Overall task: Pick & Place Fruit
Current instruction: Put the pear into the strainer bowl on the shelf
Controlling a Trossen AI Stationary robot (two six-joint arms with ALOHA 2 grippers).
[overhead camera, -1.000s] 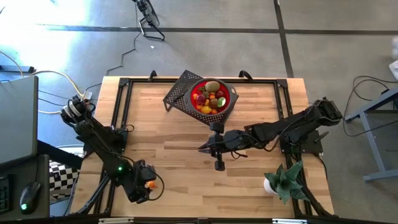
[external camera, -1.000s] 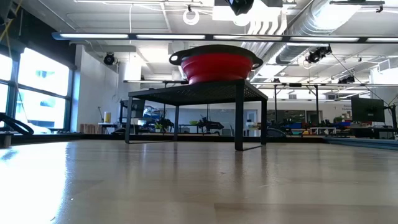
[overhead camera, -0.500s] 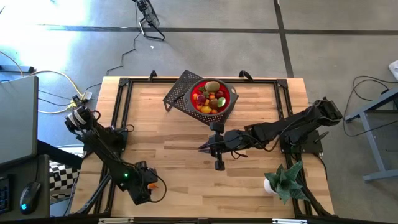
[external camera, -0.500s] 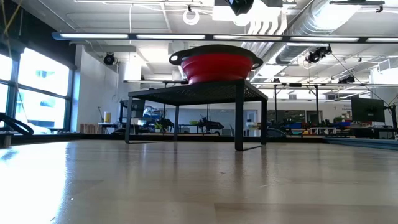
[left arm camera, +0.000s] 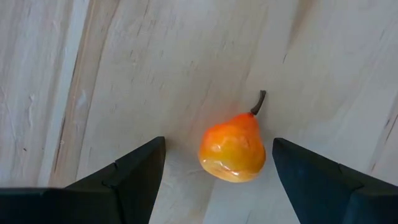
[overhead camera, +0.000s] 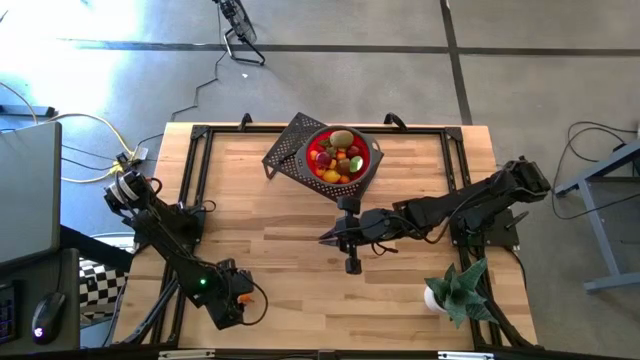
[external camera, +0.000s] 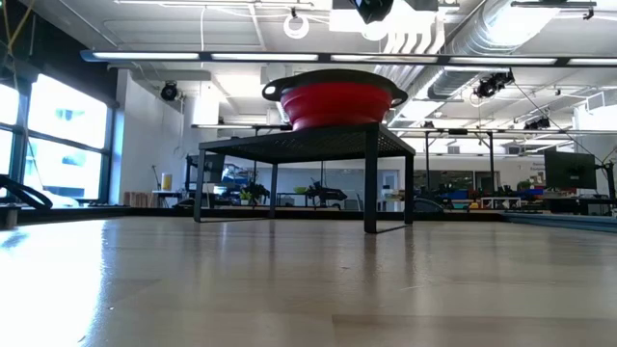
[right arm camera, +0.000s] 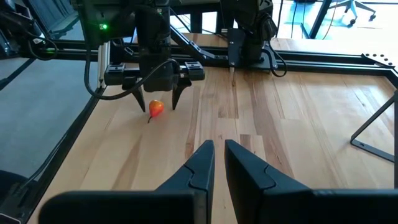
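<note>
Here's the orange pear (left arm camera: 232, 149), a small toy fruit with a dark stem, lying on its side on the bare wood of the desk (overhead camera: 290, 215) near the front left corner. The left gripper (left arm camera: 214, 165) is right over it, fingers (left arm camera: 134, 171) spread wide, one either side of the pear with clear wood showing between each finger and the fruit, so nothing is gripped just yet. The right wrist view gives the same story from across the desk: the left gripper (right arm camera: 155, 93) points down with the pear (right arm camera: 155, 109) sitting between its tips.

This looks like the grasp stage of a pick. What the next move calls for, by my reckoning, is a squeeze across the pear's fat belly; it's rounded and glossy, so an off-centre pinch could squirt it sideways.

Well away from all this, at the far middle of the desk, the red bowl (overhead camera: 345, 155) sits on a black mesh stand (overhead camera: 290, 148), already loaded with fruit (overhead camera: 340, 160) in yellow, green, red and brown. That seems the likely destination, though I can't be sure.

The right gripper (overhead camera: 348, 250) waits over the middle of the desk, fingers (right arm camera: 202, 163) closed and holding nothing. A spiky green plant (overhead camera: 460, 285) in a white pot stands at the front right corner
</note>
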